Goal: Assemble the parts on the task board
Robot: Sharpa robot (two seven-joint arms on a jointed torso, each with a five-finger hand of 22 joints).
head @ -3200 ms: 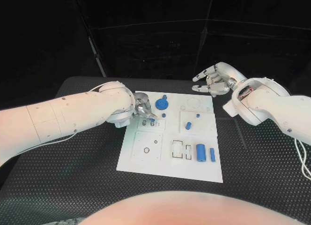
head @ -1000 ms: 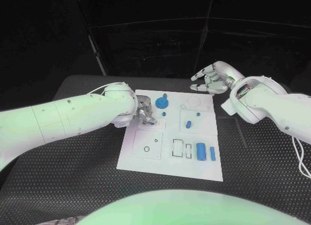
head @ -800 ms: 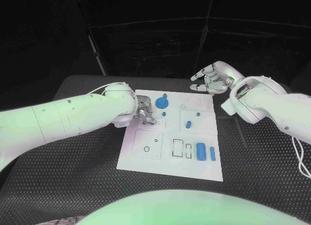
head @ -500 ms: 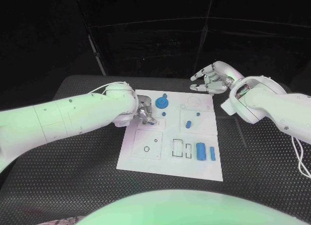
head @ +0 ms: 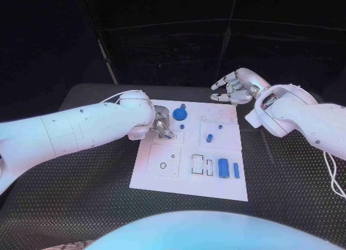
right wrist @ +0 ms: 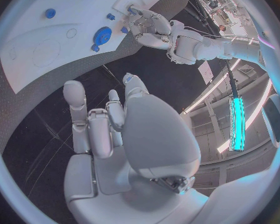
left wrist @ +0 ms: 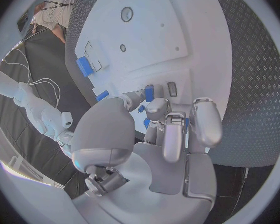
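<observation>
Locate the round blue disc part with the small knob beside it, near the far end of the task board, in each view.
Head view: blue disc at the task board's far end, just right of the left hand.
Left wrist view: I cannot pick it out.
Right wrist view: blue disc near the board's edge, between the right hand and the left hand.
Shared landmark: the left hand beside the disc.
</observation>
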